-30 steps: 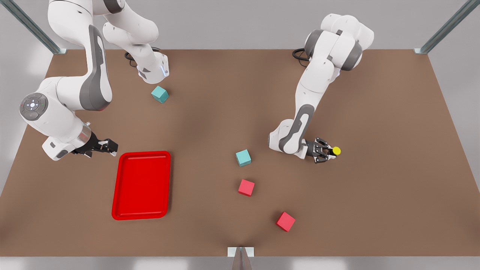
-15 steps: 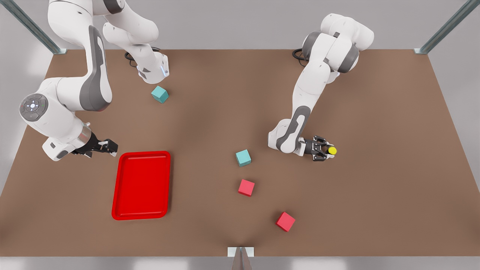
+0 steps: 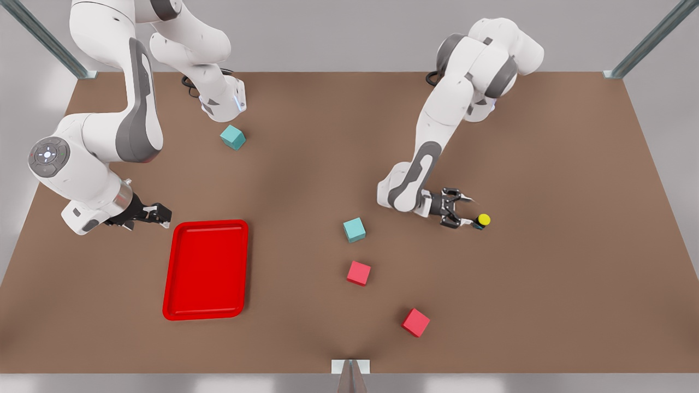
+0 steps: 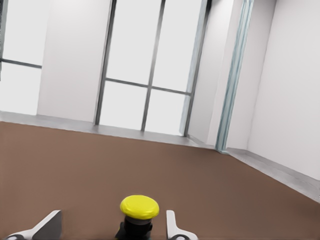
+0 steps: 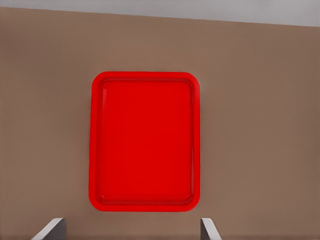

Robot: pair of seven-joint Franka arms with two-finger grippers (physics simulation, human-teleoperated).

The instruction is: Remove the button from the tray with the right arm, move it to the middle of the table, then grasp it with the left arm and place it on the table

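My left jaws (image 3: pixel 467 214) stood spread wide and held nothing; the two fingertips (image 4: pixel 49 226) flanked the button (image 4: pixel 139 216) with clear gaps on either side. In the front view the button (image 3: pixel 481 220) sat on the bench (image 3: pixel 546 164) just beyond the tips of these jaws, yellow cap uppermost (upright, so far as the left wrist view showed), on the front view's right half.

My right jaws (image 3: pixel 158 214) hung at the front view's left, just beside the back left corner of the tray (image 3: pixel 206 269) and apart from it. They were open and empty; both fingertips (image 5: pixel 50 229) framed the tray (image 5: pixel 144 142) in the right wrist view.

A teal cube (image 3: pixel 354 230) and a red cube (image 3: pixel 359 273) lay near mid-bench, a second red cube (image 3: pixel 415 322) toward the front edge, a second teal cube (image 3: pixel 233 137) near the back.
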